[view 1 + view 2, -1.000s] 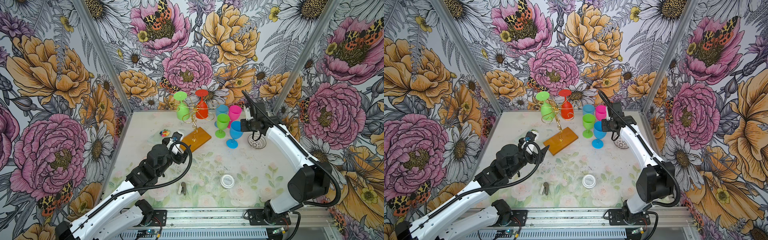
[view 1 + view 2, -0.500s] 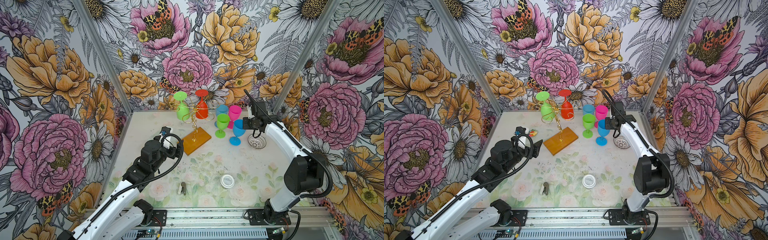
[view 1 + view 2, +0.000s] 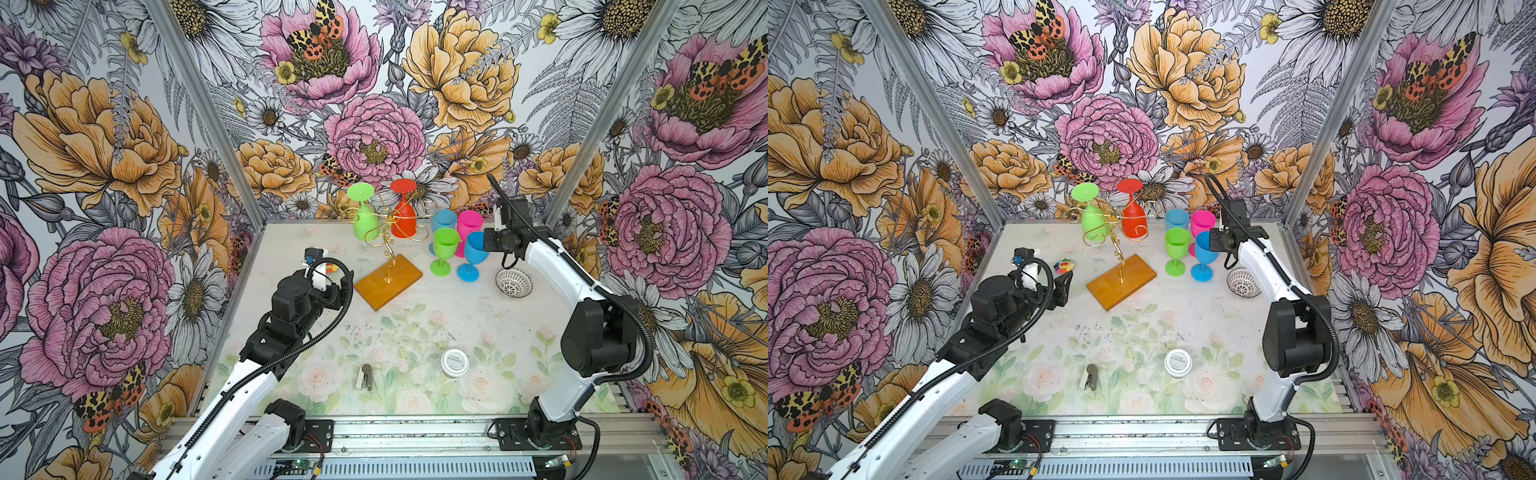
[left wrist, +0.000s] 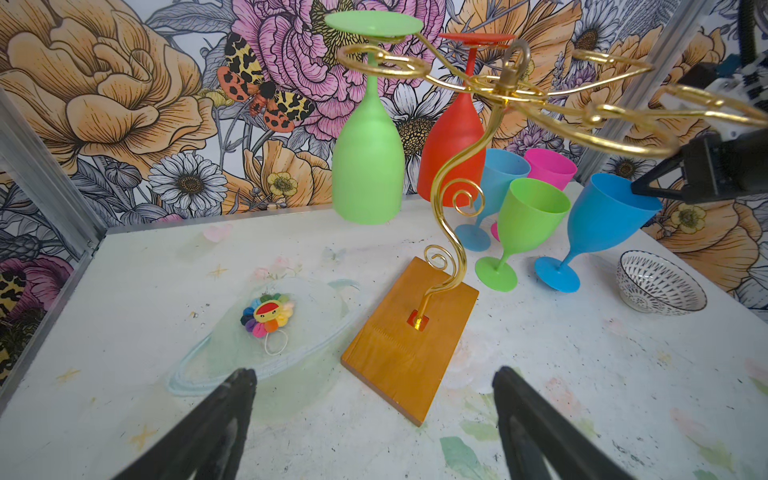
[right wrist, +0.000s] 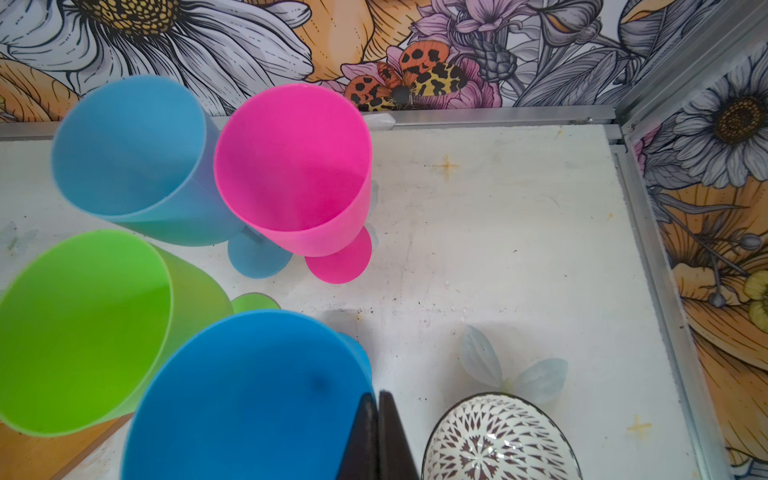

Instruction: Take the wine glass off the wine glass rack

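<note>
- Since a second ago, the left arm has drawn back from the wooden base toward the far-left, and the left gripper (image 4: 374,374) has spread a little wider. The right arm has carried the blue wine glass (image 4: 602,216) slightly farther back.
- Nearest, the left gripper hovers wide apart and empty over the table (image 4: 582,374). It faces the wine glass rack (image 4: 409,345), whose base lies just ahead of it.
- In the middle, the blue wine glass is already off the rack and sits just beside the upright green glass (image 4: 530,216). The right gripper (image 5: 376,401) is clenched on its rim and seems to pinch the thin wall.
- I judge that letting go while it leans could make it fall against its neighbours or the patterned bowl (image 4: 660,282).
- Its long axis is tilted, with the mouth up toward the right arm and the foot low. I cannot tell if the foot touches the table.
- Farthest, the hanging green wine glass (image 4: 368,166) and the hanging red wine glass (image 4: 451,149) are on the rack, foot up and mouth down, with long axes vertical.
- Pulling one straight down, and not out along the wire, would probably drag or tip the light rack.
</note>
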Robot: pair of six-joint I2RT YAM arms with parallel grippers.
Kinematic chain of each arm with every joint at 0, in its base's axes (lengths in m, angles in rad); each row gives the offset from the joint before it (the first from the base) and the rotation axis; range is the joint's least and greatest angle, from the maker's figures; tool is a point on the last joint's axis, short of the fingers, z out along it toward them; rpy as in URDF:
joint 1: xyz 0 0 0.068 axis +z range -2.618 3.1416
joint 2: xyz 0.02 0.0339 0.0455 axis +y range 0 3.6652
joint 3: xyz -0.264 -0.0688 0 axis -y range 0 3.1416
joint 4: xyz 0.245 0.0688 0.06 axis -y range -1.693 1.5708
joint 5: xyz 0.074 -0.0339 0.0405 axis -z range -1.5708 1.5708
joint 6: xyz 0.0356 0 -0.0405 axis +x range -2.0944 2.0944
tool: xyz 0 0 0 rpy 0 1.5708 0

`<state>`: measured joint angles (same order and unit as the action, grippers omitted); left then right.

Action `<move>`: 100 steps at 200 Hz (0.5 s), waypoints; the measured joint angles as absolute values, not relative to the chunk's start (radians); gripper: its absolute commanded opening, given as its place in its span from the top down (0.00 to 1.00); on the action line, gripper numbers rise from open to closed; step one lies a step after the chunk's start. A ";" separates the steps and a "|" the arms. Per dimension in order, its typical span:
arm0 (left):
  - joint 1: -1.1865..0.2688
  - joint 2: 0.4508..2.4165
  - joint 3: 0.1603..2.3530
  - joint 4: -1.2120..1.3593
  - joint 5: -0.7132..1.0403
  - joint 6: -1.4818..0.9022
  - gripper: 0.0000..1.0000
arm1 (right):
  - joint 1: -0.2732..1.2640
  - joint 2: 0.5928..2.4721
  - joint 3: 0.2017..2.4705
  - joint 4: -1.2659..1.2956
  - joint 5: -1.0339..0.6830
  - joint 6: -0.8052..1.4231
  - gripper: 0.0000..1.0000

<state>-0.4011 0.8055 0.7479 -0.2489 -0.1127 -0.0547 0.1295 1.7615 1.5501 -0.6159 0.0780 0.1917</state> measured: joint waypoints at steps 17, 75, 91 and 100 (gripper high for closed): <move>-0.395 0.805 0.748 -0.247 -0.109 -0.055 0.09 | 0.130 1.776 1.565 -0.607 0.075 0.190 1.00; -0.387 0.804 0.748 -0.246 -0.102 -0.055 0.08 | 0.130 1.818 1.599 -0.596 0.074 0.189 1.00; -0.387 0.800 0.748 -0.246 -0.102 -0.055 0.08 | 0.129 1.822 1.610 -0.593 0.074 0.189 1.00; -0.387 0.798 0.748 -0.246 -0.102 -0.055 0.09 | 0.130 1.824 1.615 -0.593 0.074 0.189 1.00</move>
